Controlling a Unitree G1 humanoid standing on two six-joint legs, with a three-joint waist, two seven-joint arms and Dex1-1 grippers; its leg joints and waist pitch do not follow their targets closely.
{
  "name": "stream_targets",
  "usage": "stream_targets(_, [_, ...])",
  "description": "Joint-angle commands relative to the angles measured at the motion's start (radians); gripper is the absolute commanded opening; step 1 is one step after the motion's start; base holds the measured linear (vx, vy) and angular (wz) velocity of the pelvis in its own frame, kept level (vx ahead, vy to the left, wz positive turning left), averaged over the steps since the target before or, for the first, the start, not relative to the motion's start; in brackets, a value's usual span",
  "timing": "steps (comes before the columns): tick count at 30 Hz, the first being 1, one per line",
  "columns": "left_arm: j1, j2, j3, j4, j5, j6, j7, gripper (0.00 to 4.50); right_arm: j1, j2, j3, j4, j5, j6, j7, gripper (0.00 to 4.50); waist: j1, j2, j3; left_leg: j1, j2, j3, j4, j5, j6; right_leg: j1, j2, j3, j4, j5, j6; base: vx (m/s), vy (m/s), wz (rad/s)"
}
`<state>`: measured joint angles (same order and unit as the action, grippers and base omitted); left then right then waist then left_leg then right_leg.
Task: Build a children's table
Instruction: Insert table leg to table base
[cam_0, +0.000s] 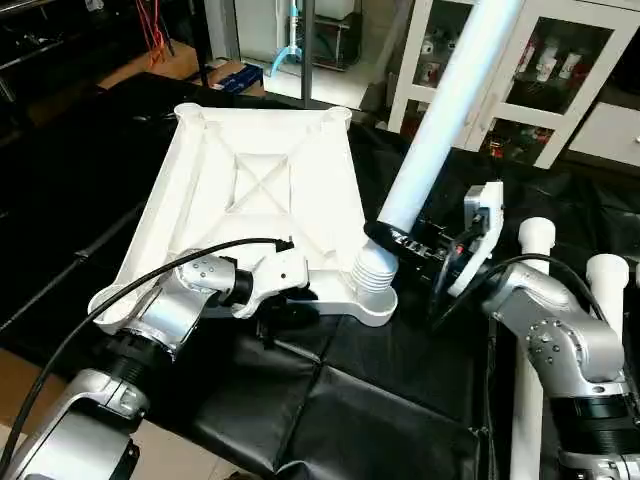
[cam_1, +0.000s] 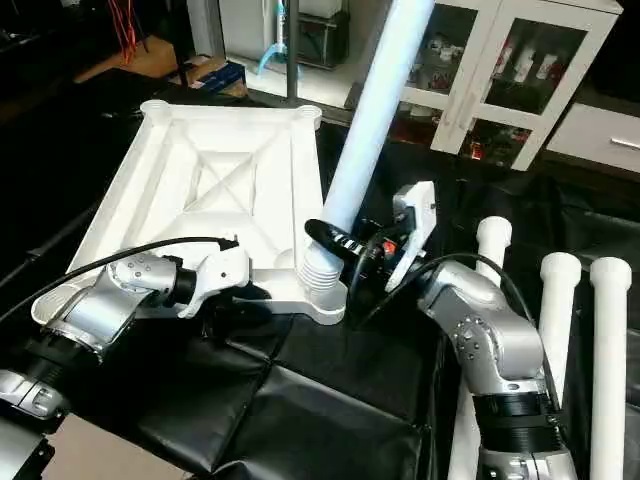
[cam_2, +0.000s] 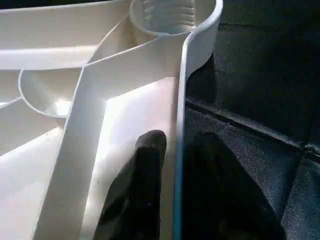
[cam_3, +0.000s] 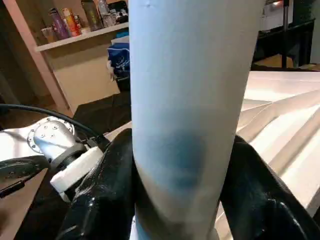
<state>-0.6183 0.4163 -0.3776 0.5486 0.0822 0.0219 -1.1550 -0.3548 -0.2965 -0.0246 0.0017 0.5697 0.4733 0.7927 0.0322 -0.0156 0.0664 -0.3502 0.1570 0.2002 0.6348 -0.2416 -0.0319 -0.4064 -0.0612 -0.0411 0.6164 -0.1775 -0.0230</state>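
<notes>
Right claw (cam_0: 385, 238) grips a leg (cam_0: 440, 120) standing in the upturned tabletop (cam_0: 260, 190) corner socket (cam_0: 372, 290)

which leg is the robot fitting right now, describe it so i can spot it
Find the upturned white tabletop on the black mat. At its near right corner a white tube leg rises at a slant, its ribbed end in the socket, with the right tool clamped around it. The spare legs lie flat on the mat.
</notes>
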Motion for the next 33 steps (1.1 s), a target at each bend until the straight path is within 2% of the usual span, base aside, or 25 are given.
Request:
stream_targets(1, [-0.002, -0.002, -0.020, 0.030, 0.006, 0.002, -0.020, 0.79, -0.040, -0.010, 0.016, 0.042, -0.057, -0.039, -0.009, 1.85, -0.004, 0.002, -0.075, 0.009, 0.075, -0.033, -0.084, -0.056, 0.023, 0.052, -0.091, 0.054, -0.060, -0.109, -0.273, 0.000, 0.000, 0.00])
stream_targets(4, [-0.003, 0.002, -0.025, 0.035, 0.010, 0.009, -0.032, 0.53, -0.060, -0.007, 0.018, 0.100, -0.082, -0.056, -0.021, 1.85, -0.004, 0.004, -0.074, 0.008, 0.074, -0.033, -0.084, -0.060, 0.018, 0.054, -0.093, 0.055, -0.061, -0.124, -0.273, 0.000, 0.000, 0.00])
stream_targets(5, [-0.005, 0.003, -0.025, 0.036, 0.011, 0.010, -0.034, 0.37, -0.066, -0.005, 0.016, 0.110, -0.081, -0.050, -0.028, 1.85, -0.004, -0.003, -0.075, 0.008, 0.074, -0.033, -0.084, -0.055, 0.022, 0.054, -0.093, 0.055, -0.060, -0.118, -0.273, 0.000, 0.000, 0.00])
stream_targets(6, [-0.002, 0.005, -0.027, 0.035, 0.013, 0.015, -0.038, 0.37, -0.075, -0.002, 0.015, 0.124, -0.083, -0.044, -0.038, 1.85, -0.003, 0.000, -0.076, 0.008, 0.075, -0.033, -0.084, -0.048, 0.024, 0.054, -0.093, 0.055, -0.058, -0.109, -0.275, 0.000, 0.000, 0.00])
stream_targets(7, [-0.001, 0.006, -0.028, 0.033, 0.014, 0.018, -0.041, 0.37, -0.081, -0.001, 0.016, 0.131, -0.084, -0.038, -0.043, 1.85, -0.002, -0.004, -0.076, 0.007, 0.074, -0.034, -0.083, -0.035, 0.033, 0.054, -0.094, 0.054, -0.056, -0.104, -0.277, 0.000, 0.000, 0.00])
stream_targets(9, [0.010, 0.009, -0.030, 0.021, 0.012, 0.022, -0.045, 0.09, -0.088, 0.003, 0.017, 0.139, -0.082, -0.023, -0.053, 1.85, -0.004, -0.004, -0.076, 0.007, 0.075, -0.032, -0.083, -0.018, 0.043, 0.053, -0.092, 0.053, -0.054, -0.086, -0.278, 0.000, 0.000, 0.00])
stream_targets(10, [0.025, 0.013, -0.032, 0.007, 0.013, 0.024, -0.046, 0.09, -0.098, 0.004, 0.021, 0.149, -0.081, -0.005, -0.057, 1.85, -0.004, -0.006, -0.077, 0.009, 0.076, -0.032, -0.083, -0.017, 0.046, 0.053, -0.092, 0.053, -0.053, -0.082, -0.279, 0.000, 0.000, 0.00])
stream_targets(12, [0.036, 0.017, -0.033, -0.003, 0.014, 0.025, -0.048, 0.01, -0.104, 0.004, 0.028, 0.159, -0.083, 0.010, -0.056, 1.85, -0.005, -0.005, -0.075, 0.008, 0.076, -0.031, -0.083, -0.024, 0.049, 0.052, -0.093, 0.053, -0.055, -0.092, -0.282, 0.000, 0.000, 0.00])
stream_targets(18, [0.051, 0.024, -0.027, -0.026, 0.005, 0.027, -0.062, 0.01, -0.086, -0.022, 0.091, 0.174, -0.128, 0.023, 0.004, 1.85, -0.006, -0.007, -0.073, 0.006, 0.075, -0.032, -0.083, -0.035, 0.047, 0.053, -0.094, 0.054, -0.057, -0.119, -0.273, 0.000, 0.000, 0.00])
stream_targets(20, [0.045, 0.025, -0.023, -0.023, 0.004, 0.020, -0.062, 0.01, -0.071, -0.032, 0.108, 0.181, -0.144, 0.003, 0.010, 1.85, -0.005, -0.007, -0.073, 0.008, 0.077, -0.032, -0.084, -0.043, 0.043, 0.051, -0.094, 0.054, -0.059, -0.137, -0.267, 0.000, 0.000, 0.00])
stream_targets(24, [0.043, 0.026, -0.023, -0.029, 0.003, 0.024, -0.065, 0.01, -0.061, -0.033, 0.110, 0.197, -0.163, -0.016, -0.003, 1.85, -0.006, -0.007, -0.073, 0.008, 0.076, -0.032, -0.084, -0.051, 0.034, 0.050, -0.093, 0.054, -0.061, -0.146, -0.262, 0.000, 0.000, 0.00])
stream_targets(30, [0.043, 0.024, -0.022, -0.030, 0.008, 0.028, -0.067, 0.01, -0.040, -0.037, 0.121, 0.192, -0.163, 0.003, 0.022, 1.85, -0.006, -0.008, -0.074, 0.007, 0.076, -0.032, -0.084, -0.045, 0.042, 0.052, -0.094, 0.054, -0.059, -0.123, -0.269, 0.000, 0.000, 0.00])
stream_targets(32, [0.042, 0.024, -0.021, -0.027, 0.010, 0.027, -0.067, 0.01, -0.038, -0.043, 0.122, 0.190, -0.161, 0.006, 0.027, 1.85, -0.005, -0.003, -0.074, 0.008, 0.077, -0.033, -0.085, -0.048, 0.040, 0.051, -0.094, 0.054, -0.059, -0.124, -0.271, 0.000, 0.000, 0.00])
stream_targets(33, [0.040, 0.023, -0.021, -0.024, 0.010, 0.027, -0.068, 0.01, -0.038, -0.048, 0.121, 0.188, -0.158, 0.009, 0.030, 1.85, -0.006, -0.004, -0.073, 0.009, 0.077, -0.032, -0.085, -0.052, 0.039, 0.050, -0.093, 0.054, -0.060, -0.127, -0.271, 0.000, 0.000, 0.00])
